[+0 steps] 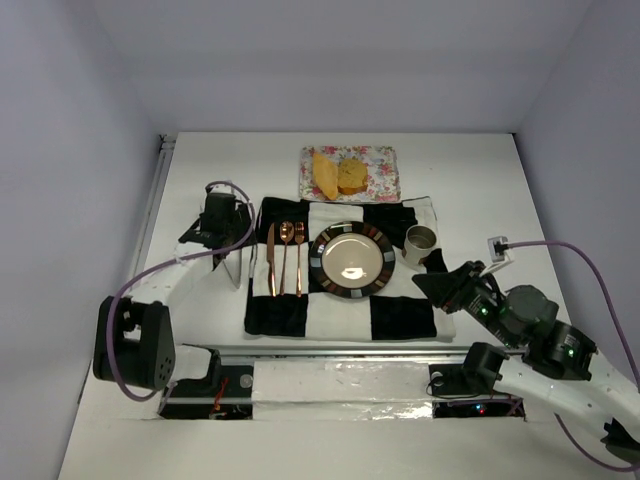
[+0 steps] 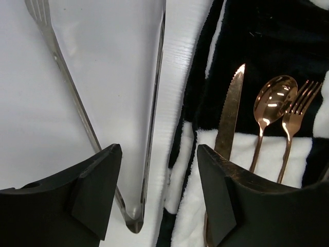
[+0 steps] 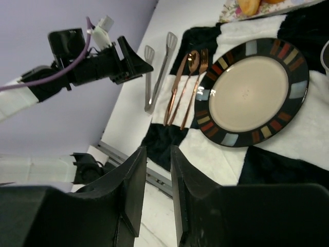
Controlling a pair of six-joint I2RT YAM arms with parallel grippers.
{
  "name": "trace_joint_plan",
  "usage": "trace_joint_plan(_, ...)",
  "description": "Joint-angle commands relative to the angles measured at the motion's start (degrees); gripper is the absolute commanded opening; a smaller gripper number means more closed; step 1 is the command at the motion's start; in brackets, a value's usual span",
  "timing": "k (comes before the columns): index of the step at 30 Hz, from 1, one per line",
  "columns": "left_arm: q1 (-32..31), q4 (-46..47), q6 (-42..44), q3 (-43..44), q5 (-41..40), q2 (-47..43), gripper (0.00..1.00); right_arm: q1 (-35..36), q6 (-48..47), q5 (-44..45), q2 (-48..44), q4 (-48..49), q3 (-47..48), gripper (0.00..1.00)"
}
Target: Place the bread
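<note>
Currently the bread (image 1: 338, 175) lies on the floral tray (image 1: 380, 165). Left tool (image 2: 159, 154), released, hovers over the tongs (image 2: 134, 224): lower squarely, clench both legs together. Right tool (image 3: 158, 154): barely parted, empty.

Right wrist view: bread (image 3: 250, 6) clipped by top edge, only lower parts show. Floral tray (image 3: 229, 13) clipped likewise. Mug (image 3: 325, 55) mere sliver at right edge.
Left wrist view: handles of knife (image 2: 230, 113), spoon (image 2: 272, 100), fork (image 2: 297, 105) hidden behind left gripper (image 2: 159, 152). One tongs (image 2: 73, 92) arm runs off top edge.
</note>
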Motion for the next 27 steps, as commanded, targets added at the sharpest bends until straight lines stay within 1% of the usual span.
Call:
trace_joint_plan(1, -0.4, 3.4, 1.7, 3.8, -1.4, 2.6, 0.59, 0.4, -0.5, 1.1, 1.5, 2.5, -0.7, 0.32)
trace_joint_plan(3, -0.9, 3.5, 2.3, 4.5, -2.0, 6.2, 0.58, 0.4, -0.6, 1.1, 2.5, 2.6, -0.8, 0.32)
trace_joint_plan(4, -0.9, 2.4, 2.4, 5.8, -2.9, 7.3, 0.56, 0.4, -0.7, 1.2, 2.6, 2.9, -0.8, 0.32)
trace_joint_plan(5, -1.5, 2.2, 2.4, 6.3, -5.5, 8.3, 0.55, 0.4, -0.7, 1.2, 2.8, 3.0, -0.8, 0.32)
trace_joint_plan(8, -1.5, 3.3, 3.3, 7.4, -8.2, 11.1, 0.5, 0.4, -0.6, 1.0, 3.1, 3.3, -1.4, 0.32)
trace_joint_plan(11, -1.5, 3.0, 3.8, 9.4, -11.7, 16.0, 0.46, 0.4, -0.3, 0.5, 3.1, 3.7, -2.0, 0.32)
trace_joint_plan(16, -1.5, 3.9, 4.6, 11.6, -13.7, 22.4, 0.35, 0.4, 0.4, -0.2, 3.0, 3.4, -2.2, 0.32)
trace_joint_plan(18, -1.5, 4.0, 5.1, 11.9, -13.7, 24.7, 0.32, 0.4, 0.9, -0.6, 3.1, 3.5, -2.3, 0.32)
trace_joint_plan(20, -1.5, 3.9, 5.4, 12.3, -13.5, 26.2, 0.21, 0.4, 1.2, -1.4, 3.5, 4.3, -2.8, 0.34)
trace_joint_plan(21, -1.5, 3.6, 5.7, 12.8, -14.0, 26.9, 0.04, 0.4, 1.5, -2.3, 3.8, 4.7, -2.9, 0.36)
trace_joint_plan(22, -1.5, 3.1, 5.8, 13.1, -14.4, 26.8, 0.0, 0.4, 1.6, -3.0, 4.1, 6.2, -3.1, 0.37)
trace_joint_plan(23, -1.5, 3.1, 5.9, 13.2, -15.1, 26.3, 0.0, 0.4, 1.7, -3.8, 5.3, 7.3, -3.4, 0.39)
trace_joint_plan(24, -1.5, 3.2, 6.1, 13.2, -15.2, 24.2, 0.0, 0.4, 1.8, -5.8, 6.1, 8.7, -3.8, 0.44)
trace_joint_plan(25, -1.5, 3.2, 6.0, 13.3, -15.2, 22.8, 0.0, 0.4, 1.8, -7.1, 7.2, 10.3, -4.1, 0.46)
trace_joint_plan(26, -1.5, 3.2, 5.8, 13.3, -15.0, 20.9, 0.0, 0.4, 1.7, -8.4, 8.6, 14.0, -4.2, 0.48)
trace_joint_plan(27, -1.5, 3.5, 5.7, 13.4, -14.7, 16.5, 0.0, 0.4, 1.5, -11.4, 12.4, 16.0, -3.8, 0.53)
